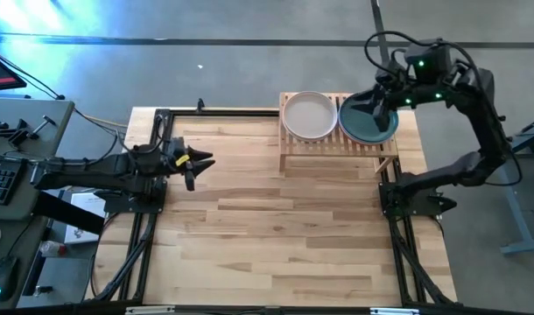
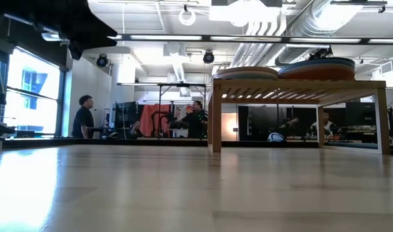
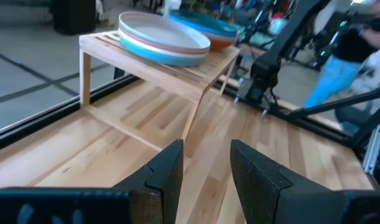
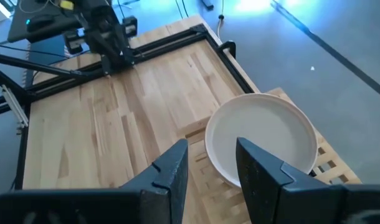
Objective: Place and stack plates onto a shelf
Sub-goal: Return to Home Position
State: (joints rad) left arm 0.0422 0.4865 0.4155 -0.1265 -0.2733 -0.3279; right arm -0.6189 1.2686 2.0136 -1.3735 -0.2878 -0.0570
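From above, the right end effector (image 1: pixel 372 107), released and empty, hangs over the dark teal plate (image 1: pixel 372 133) at the 3 o'clock end of the shelf (image 1: pixel 337 145), with the left end effector (image 1: pixel 201 162) well off at 8 o'clock; level with the bench (image 2: pixel 183 187), the plates (image 2: pixel 316 67) sit stacked on the shelf; both wrist views show parted, empty fingers (image 3: pixel 168 177), so the retreat likely needs only a lift clear.

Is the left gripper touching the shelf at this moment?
Apart. The high view shows the left gripper at the table's left side, with a broad stretch of bare tabletop between it and the shelf.
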